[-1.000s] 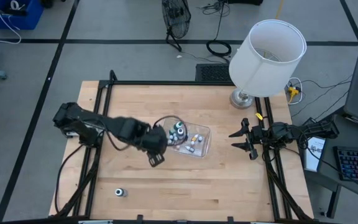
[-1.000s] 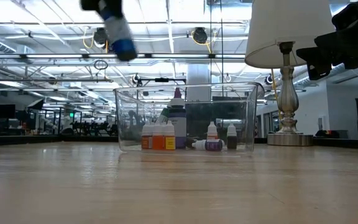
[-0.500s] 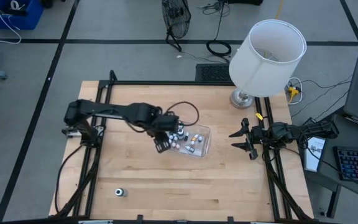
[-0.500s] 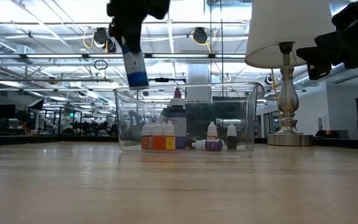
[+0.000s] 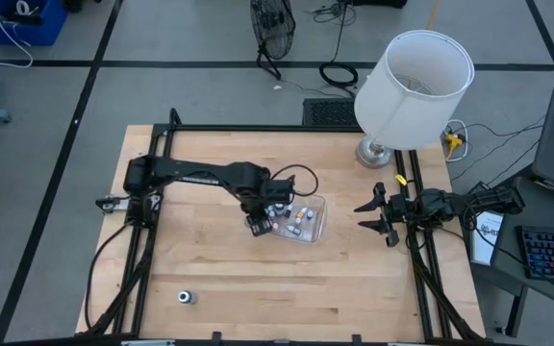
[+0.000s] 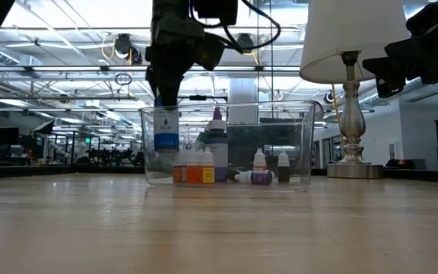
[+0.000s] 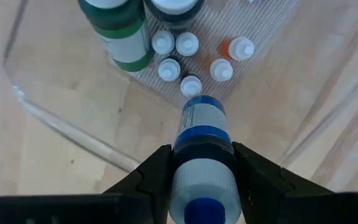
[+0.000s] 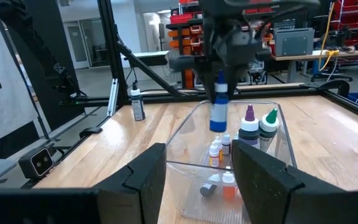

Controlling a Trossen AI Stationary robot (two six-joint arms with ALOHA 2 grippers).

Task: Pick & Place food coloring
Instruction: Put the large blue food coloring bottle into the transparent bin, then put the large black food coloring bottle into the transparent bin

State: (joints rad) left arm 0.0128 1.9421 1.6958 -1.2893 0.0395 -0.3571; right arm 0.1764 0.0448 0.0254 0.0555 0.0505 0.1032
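A pale wooden bench carries the scene. Nearest its front edge, well apart from everything else, stands one small stray bottle with a dark cap.

Mid-bench stands a clear rectangular plastic tub. The left gripper hangs over the tub's left end, its fingers clamped on a whitish food coloring bottle with a blue band and blue cap. The bottle hangs upright, its base already below the rim, probably so that it can be set down standing in the bare corner and not dropped on the others. From the low view, the bottle seems not yet to touch the tub floor.

Inside the tub stand a cluster of tiny white-capped dropper bottles, several with orange bodies, two taller bottles with green and dark caps, and one small bottle lying flat. The tiny bottles sit just beside the landing spot, so a sideways drift could knock them over; the tub wall is close on the other side.

The right gripper waits at the bench's right edge, well apart from the tub, its fingers spread apart and holding nothing.

Farther back stands a table lamp with a white shade on a metal base, clear of the work. Beyond it is the floor, with cables.
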